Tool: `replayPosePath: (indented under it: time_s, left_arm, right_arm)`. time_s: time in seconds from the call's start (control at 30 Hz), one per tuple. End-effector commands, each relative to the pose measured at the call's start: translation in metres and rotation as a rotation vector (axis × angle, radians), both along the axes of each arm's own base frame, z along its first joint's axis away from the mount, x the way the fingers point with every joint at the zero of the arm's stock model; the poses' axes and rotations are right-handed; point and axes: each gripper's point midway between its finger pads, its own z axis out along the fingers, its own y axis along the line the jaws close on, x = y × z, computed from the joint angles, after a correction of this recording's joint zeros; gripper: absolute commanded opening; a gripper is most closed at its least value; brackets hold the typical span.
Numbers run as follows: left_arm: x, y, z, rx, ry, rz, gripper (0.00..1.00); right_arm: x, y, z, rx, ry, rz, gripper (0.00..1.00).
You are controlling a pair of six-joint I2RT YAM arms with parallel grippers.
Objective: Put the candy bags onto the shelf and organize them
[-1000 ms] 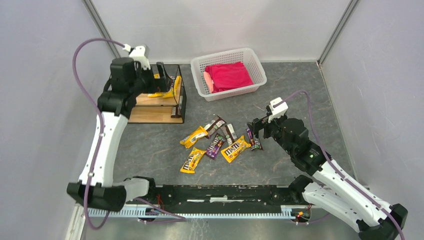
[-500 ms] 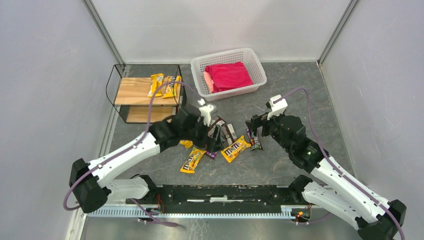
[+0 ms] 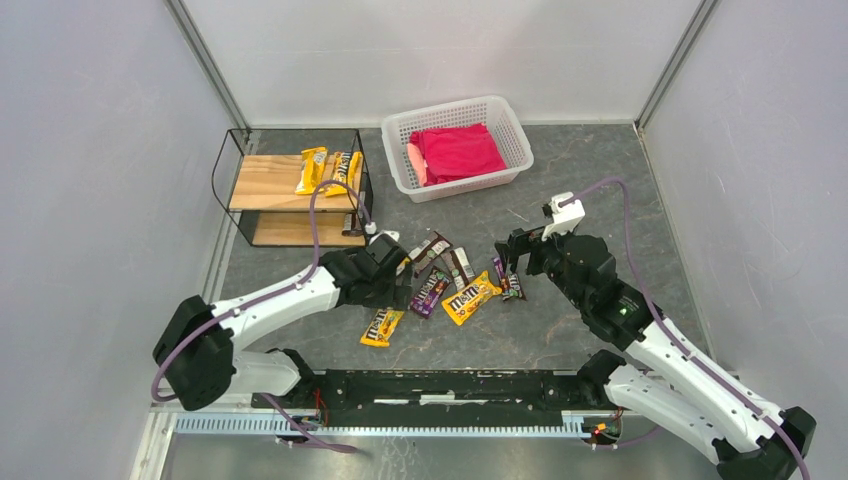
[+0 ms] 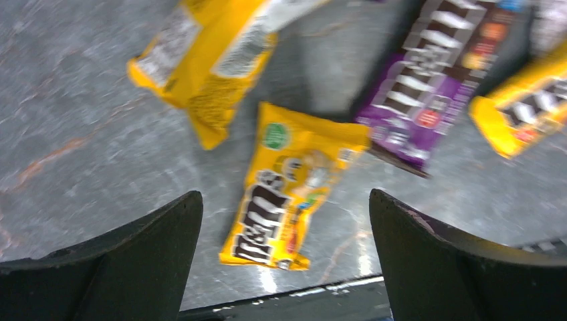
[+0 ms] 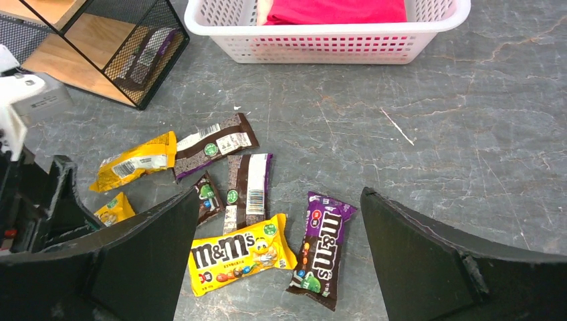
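Observation:
The shelf [image 3: 283, 184] stands at the back left with yellow candy bags [image 3: 327, 171] on its top board and a dark packet [image 5: 148, 55] on the lower board. Several loose candy bags lie mid-table. My left gripper [image 3: 398, 285] is open and empty, low over the pile's left side. In the left wrist view its fingers [image 4: 284, 198] straddle a yellow M&M's bag [image 4: 284, 200] without touching it. My right gripper [image 3: 512, 260] is open and empty above the pile's right side. Below it lie a yellow bag [image 5: 237, 254] and a purple bag [image 5: 324, 246].
A white perforated basket [image 3: 506, 118] holding a red cloth [image 3: 456, 151] stands at the back centre. Brown packets [image 5: 249, 190] and another yellow bag [image 5: 134, 160] lie between the grippers. Grey walls close in left, right and back.
My left arm has swung from the shelf down to the candy pile, then drawn slightly left. The shelf's yellow bags now show. The right gripper has hardly moved.

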Motion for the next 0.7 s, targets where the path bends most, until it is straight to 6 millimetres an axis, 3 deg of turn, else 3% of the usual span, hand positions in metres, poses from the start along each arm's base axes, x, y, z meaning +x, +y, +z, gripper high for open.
replayPosePath:
  time_s: [0.0,0.13,0.4,0.5,0.67]
  left_arm:
    - [0.002,0.028,-0.021,0.063,0.046,0.151,1.00]
    - [-0.007,0.030,-0.034,0.065,0.089,0.162,1.00]
    - [-0.035,0.015,-0.052,0.034,0.176,0.137,0.97]
    - [-0.043,0.003,-0.054,0.013,0.188,0.135,0.88]
    - [-0.037,-0.009,-0.051,0.025,0.161,0.164,0.70]
  right_arm:
    - [0.003,-0.009,0.007,0.004,-0.034,-0.045,0.98]
    - [0.004,-0.015,0.005,-0.035,-0.048,-0.056,0.98]
    - [0.002,-0.016,-0.005,-0.053,-0.067,-0.039,0.98]
    - [0.002,-0.014,-0.010,-0.071,-0.067,-0.023,0.98]
    - [0.001,-0.012,-0.012,-0.080,-0.081,-0.004,0.98]
